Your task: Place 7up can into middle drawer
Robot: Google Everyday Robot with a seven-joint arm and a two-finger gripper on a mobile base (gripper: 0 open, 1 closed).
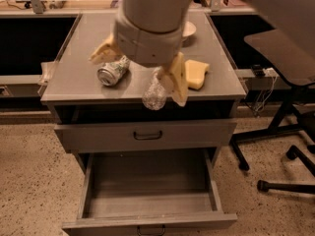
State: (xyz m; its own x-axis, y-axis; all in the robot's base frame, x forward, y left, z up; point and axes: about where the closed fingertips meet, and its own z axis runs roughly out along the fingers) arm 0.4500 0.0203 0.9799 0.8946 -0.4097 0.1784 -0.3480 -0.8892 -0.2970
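Observation:
The 7up can [113, 72] lies on its side on the left part of the grey cabinet top [74, 82], silver end toward me. My gripper [140, 68] hangs over the cabinet top, open. Its left yellow finger [103, 53] sits just above the can, and its right finger [178, 80] is next to the crinkled water bottle [155, 93]. The can is not held. The middle drawer [147, 220] is pulled fully open below and is empty inside. The drawer front above it [147, 134] is shut.
A yellow sponge [197, 73] lies right of the gripper and a white bowl [189, 29] sits behind it. The water bottle lies at the front edge of the top. An office chair base [285, 176] stands to the right on the speckled floor.

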